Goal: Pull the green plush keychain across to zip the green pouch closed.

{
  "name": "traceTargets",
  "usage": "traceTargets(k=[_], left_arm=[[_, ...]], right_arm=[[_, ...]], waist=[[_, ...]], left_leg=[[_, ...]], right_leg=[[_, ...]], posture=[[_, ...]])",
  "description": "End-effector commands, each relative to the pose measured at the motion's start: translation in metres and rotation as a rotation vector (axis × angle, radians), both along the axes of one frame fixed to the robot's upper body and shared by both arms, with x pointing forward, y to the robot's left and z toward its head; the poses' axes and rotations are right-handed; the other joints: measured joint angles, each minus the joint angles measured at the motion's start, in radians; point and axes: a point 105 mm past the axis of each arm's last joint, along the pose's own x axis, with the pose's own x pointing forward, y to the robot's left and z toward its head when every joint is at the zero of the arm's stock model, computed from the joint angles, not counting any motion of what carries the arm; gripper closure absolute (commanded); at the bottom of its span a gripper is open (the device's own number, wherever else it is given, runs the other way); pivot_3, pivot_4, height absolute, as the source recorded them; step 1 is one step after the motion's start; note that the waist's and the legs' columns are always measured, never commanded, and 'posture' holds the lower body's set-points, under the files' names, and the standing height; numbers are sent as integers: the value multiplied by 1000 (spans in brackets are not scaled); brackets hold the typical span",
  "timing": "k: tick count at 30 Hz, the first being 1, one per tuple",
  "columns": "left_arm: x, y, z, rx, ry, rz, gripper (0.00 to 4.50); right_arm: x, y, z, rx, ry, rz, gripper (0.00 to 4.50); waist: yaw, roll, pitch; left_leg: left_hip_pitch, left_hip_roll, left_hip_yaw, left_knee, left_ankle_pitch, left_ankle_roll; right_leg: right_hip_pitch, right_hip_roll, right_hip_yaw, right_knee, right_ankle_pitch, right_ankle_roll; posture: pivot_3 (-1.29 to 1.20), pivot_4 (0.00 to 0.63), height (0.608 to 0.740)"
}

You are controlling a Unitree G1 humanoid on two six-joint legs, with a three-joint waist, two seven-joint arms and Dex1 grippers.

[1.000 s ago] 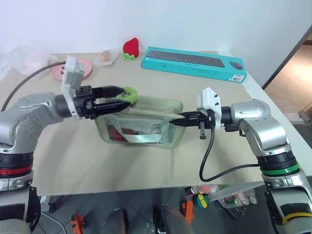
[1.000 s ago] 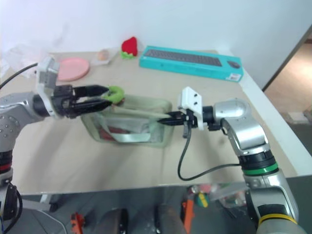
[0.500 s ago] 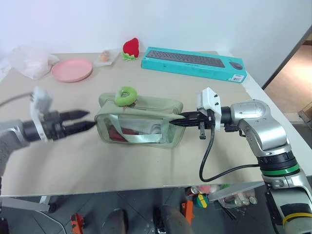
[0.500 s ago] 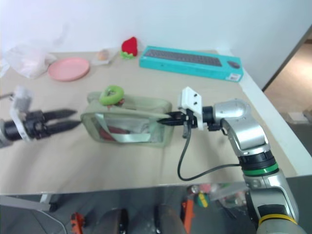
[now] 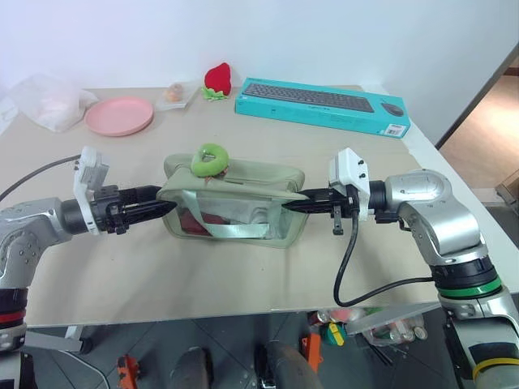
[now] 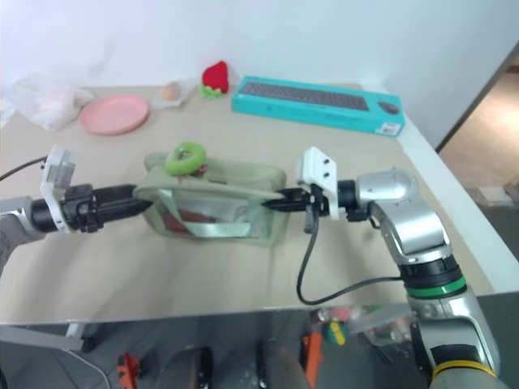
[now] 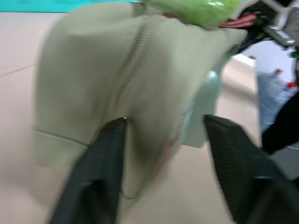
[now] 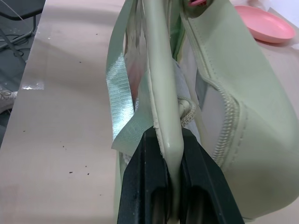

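My right gripper (image 5: 293,206) jaws clamp green pouch (image 5: 243,212) end mid-surface; left gripper (image 5: 159,209) jaws part-open astride other end, contact unclear; next: pinch, pull green plush keychain (image 5: 209,158) on top.

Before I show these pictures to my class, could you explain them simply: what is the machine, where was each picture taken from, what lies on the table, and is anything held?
It is a humanoid robot with two arms, each ending in a two-fingered gripper. Two pictures look down from its head; the other two come from cameras on its wrists. On the table stands the green pouch, with the green plush keychain resting on top. The right gripper is shut on one end of the pouch. The left gripper sits at the other end, fingers either side of the fabric, not clearly gripping. Behind lie a pink plate, a red strawberry plush and a teal keyboard box.
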Motion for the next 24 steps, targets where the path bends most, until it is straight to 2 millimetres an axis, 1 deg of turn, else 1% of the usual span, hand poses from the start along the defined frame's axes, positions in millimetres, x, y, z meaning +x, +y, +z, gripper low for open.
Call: traceTargets(k=[1,4,7,9,10,11,14,17,19,21,22,24], left_arm=[[-7,-4,7,11,-34,-45,3355],[-5,-7,7,17,-57,-41,4413],[2,-7,3,46,-71,0,4470],[3,-9,1,47,-71,1,4500],[3,-10,1,44,-74,-5,4500],[3,-12,1,42,-75,-9,4500],[4,-15,3,31,-79,-16,4500],[5,-17,2,28,-79,-21,4500],[3,-20,1,24,-77,-29,4500],[2,-22,-1,22,-75,-34,4500],[2,-23,-1,22,-74,-36,4500],[2,-24,-3,23,-72,-38,4500]], right_arm=[[-3,-4,9,10,-32,-9,4500],[-4,-5,8,8,-28,-13,4500],[-3,-7,7,8,-13,-26,4500],[5,-10,7,25,14,-79,3731],[4,-12,7,23,25,-83,3443],[2,-13,7,20,32,-84,3034],[-5,-18,9,24,48,-88,2128],[-6,-31,26,93,37,-153,1020],[-9,-37,52,186,3,-172,371],[-18,-37,79,290,-28,-127,371],[-22,-33,91,333,-52,-97,371],[-25,-25,104,367,-81,-65,371]], waist=[[2,0,0],[6,0,0],[8,0,0],[9,0,0],[9,0,0],[9,0,0],[14,0,0],[15,0,0],[14,0,0],[13,0,0],[12,0,0],[11,0,0]], left_leg=[[0,0,0,0,0,0],[0,-1,0,0,0,0],[0,-1,0,0,0,0],[0,-1,0,1,0,0],[0,-1,0,1,0,0],[0,-1,0,1,0,0],[-1,-2,0,1,0,0],[-3,-2,-1,1,0,0],[-3,-3,-1,1,0,1],[-3,-4,-1,1,0,1],[-3,-3,-1,1,0,1],[-2,-3,-1,1,0,1]], right_leg=[[0,0,0,0,0,0],[0,-1,0,0,0,0],[0,-1,0,0,0,1],[1,-1,0,0,0,1],[1,-2,0,0,0,1],[1,-2,0,0,0,1],[1,-3,-1,0,0,2],[1,-5,-2,0,-1,3],[0,-5,-1,0,-1,4],[1,-5,-1,0,-1,5],[1,-5,-1,0,-1,5],[1,-5,-1,0,-1,5]], posture=[[0,150,740],[0,150,740],[0,150,740],[0,150,740],[0,150,740],[0,150,740],[0,150,740],[0,150,740],[0,150,740],[0,150,740],[0,150,740],[0,150,740]])
